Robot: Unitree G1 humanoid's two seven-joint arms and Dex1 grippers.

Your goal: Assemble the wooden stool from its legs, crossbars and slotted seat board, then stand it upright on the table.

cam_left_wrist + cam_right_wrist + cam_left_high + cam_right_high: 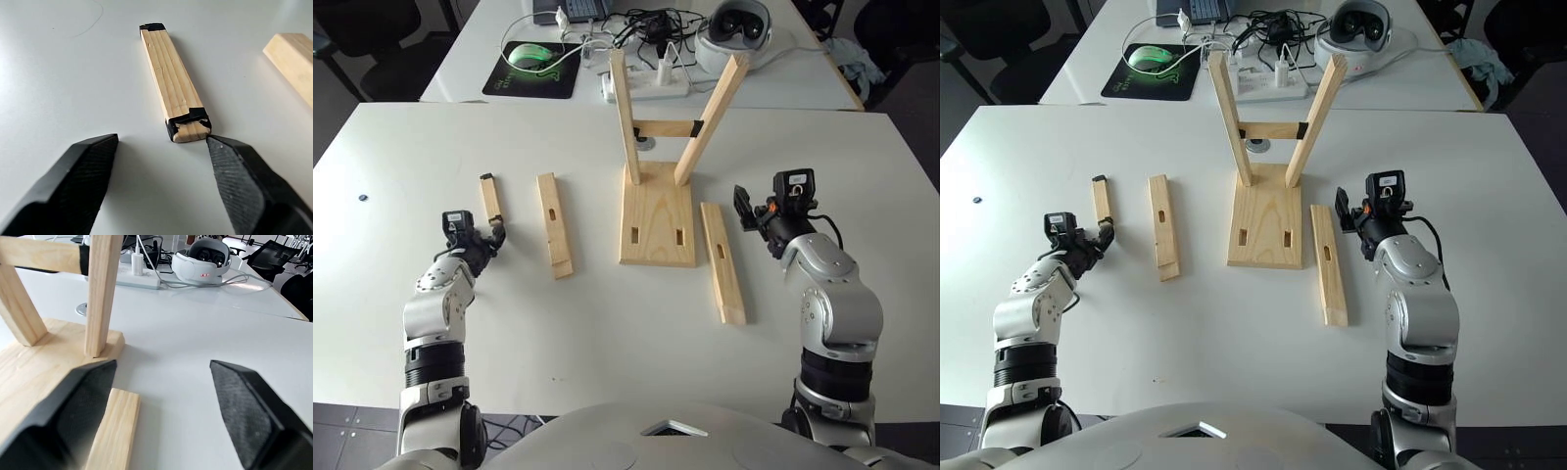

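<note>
Done: seat board (656, 225) lies flat mid-table; two fitted legs (625, 117) stand in its far slots, joined by the fitted crossbar (663, 128).
Left to do: left loose leg (553, 238) and right loose leg (722, 261) flank the board; loose crossbar (490, 201) lies toward the table's left edge; stool not upright.
Left gripper (163, 142): partly open, empty, at that crossbar's near end.
Right gripper (163, 363): partly open, empty, beside the right loose leg.
Progress: roughly half, I'd say.

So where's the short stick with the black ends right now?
In the left eye view, the short stick lies on the left of the table, just ahead of the open left claw, with a loose leg to its right.
</note>
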